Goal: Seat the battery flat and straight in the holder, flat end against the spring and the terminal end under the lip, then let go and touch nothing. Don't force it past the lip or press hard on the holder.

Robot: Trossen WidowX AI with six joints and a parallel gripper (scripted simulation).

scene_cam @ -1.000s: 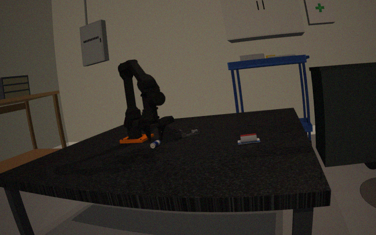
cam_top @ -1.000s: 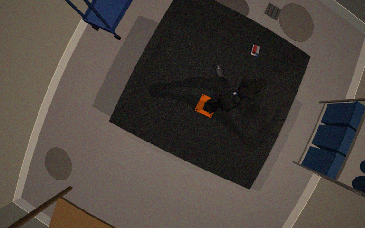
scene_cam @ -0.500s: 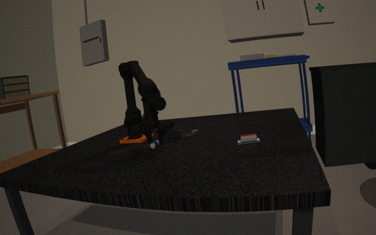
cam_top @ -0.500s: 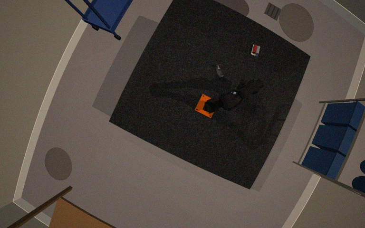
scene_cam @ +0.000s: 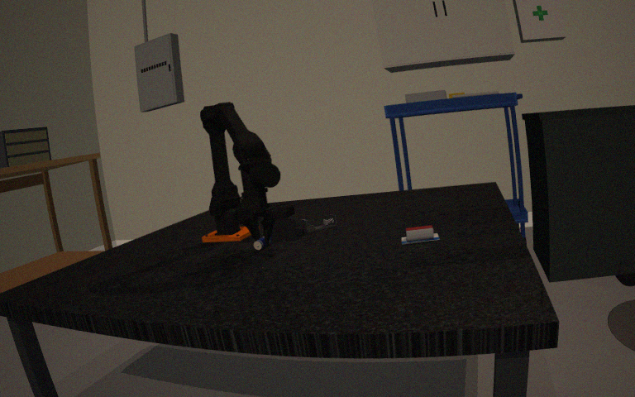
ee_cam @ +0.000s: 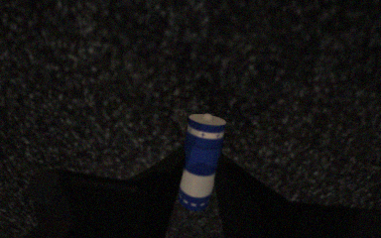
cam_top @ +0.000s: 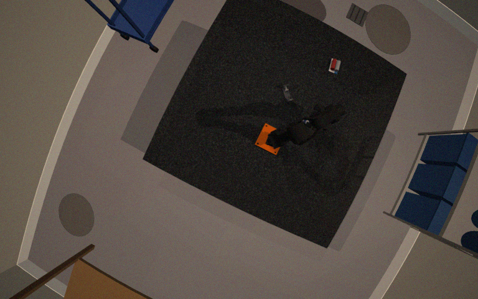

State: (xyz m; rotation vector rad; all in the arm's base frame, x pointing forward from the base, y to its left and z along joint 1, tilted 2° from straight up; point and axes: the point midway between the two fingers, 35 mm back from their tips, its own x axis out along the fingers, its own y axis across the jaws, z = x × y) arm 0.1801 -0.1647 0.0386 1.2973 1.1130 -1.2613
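Note:
A blue battery with white bands (cam_top: 305, 121) (scene_cam: 260, 242) (ee_cam: 201, 159) is between the fingers of my gripper (ee_cam: 199, 155). The gripper is shut on it. In the wrist view the battery's pale terminal end with its nub points up the picture, and its other end is low between the dark fingers. The battery is low, at or just over the dark table; contact cannot be told. The small dark grey holder (cam_top: 287, 94) (scene_cam: 329, 220) lies apart from the gripper, to its right in the exterior view. No battery shows in it; its spring and lip are too small to tell apart.
The arm stands on an orange base plate (cam_top: 261, 139) (scene_cam: 210, 238) close beside the battery. A white and blue base with a red and a grey block (cam_top: 333, 65) (scene_cam: 420, 232) stands farther off, beyond the holder. The table (cam_top: 246, 183) (scene_cam: 355, 289) is dark and speckled.

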